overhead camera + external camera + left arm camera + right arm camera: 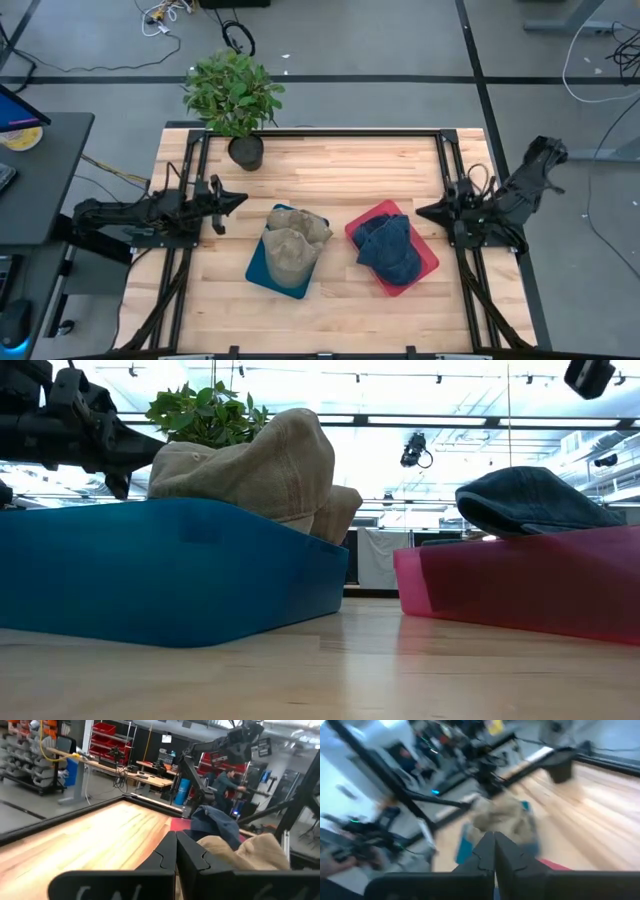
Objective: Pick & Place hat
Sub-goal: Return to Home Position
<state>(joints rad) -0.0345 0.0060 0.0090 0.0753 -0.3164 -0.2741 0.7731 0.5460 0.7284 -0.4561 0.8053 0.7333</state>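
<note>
**Bins Largely Covered, Caps Half Sunk**

From above, the brown caps (293, 243) cover most of the blue bin (256, 272), and the blue cap (390, 250) most of the pink bin (428, 262). In the low view each bin runs off a side edge, its wall hiding the caps' lower parts.

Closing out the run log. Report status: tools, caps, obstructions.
Left tool shut, empty, left of blue bin. Right tool shut, empty, right of pink bin. Brown caps in blue bin, blue cap in pink. Potted plant at rear, clear of bins.
</note>
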